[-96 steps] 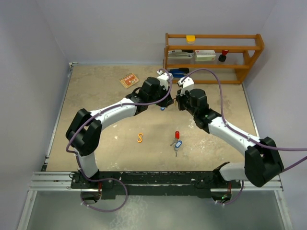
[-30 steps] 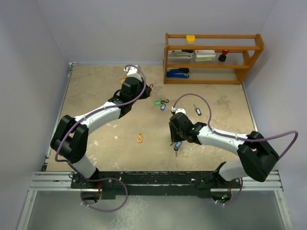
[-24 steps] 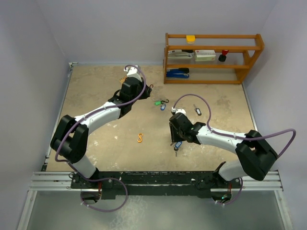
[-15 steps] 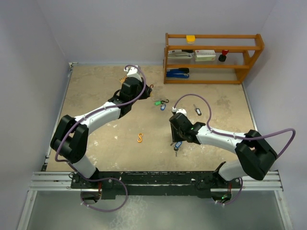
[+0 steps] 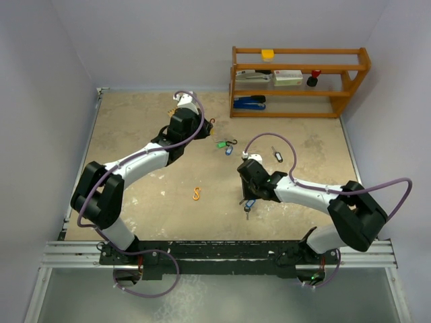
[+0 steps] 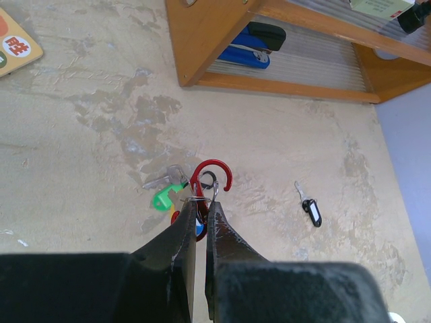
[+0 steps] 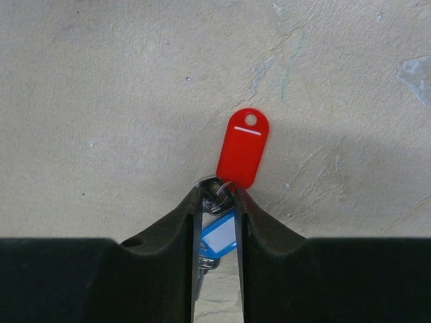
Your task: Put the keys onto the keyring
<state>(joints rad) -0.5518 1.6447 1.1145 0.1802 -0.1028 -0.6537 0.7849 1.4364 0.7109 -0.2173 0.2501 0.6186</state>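
Note:
My left gripper (image 5: pixel 206 124) is shut on the red hook-shaped keyring (image 6: pixel 211 180), holding it above the table at the back. Below it lie a green-tagged key (image 6: pixel 163 198) and a blue tag (image 5: pixel 229 151). A black-tagged key (image 5: pixel 277 156) lies to the right. My right gripper (image 7: pixel 218 194) is down at the table near the middle. Its jaws stand narrowly open on either side of the ring that joins the red tag to its key (image 7: pixel 244 148).
An orange S-shaped clip (image 5: pixel 196 194) lies left of the right gripper. A wooden shelf (image 5: pixel 300 67) stands at the back right with a blue stapler (image 6: pixel 252 54) on its bottom level. A printed card (image 6: pixel 13 47) lies at the back left.
The arms have moved apart; the right one came down over the red and blue tags. In the last second its jaws have narrowed round them. The left gripper holds still.

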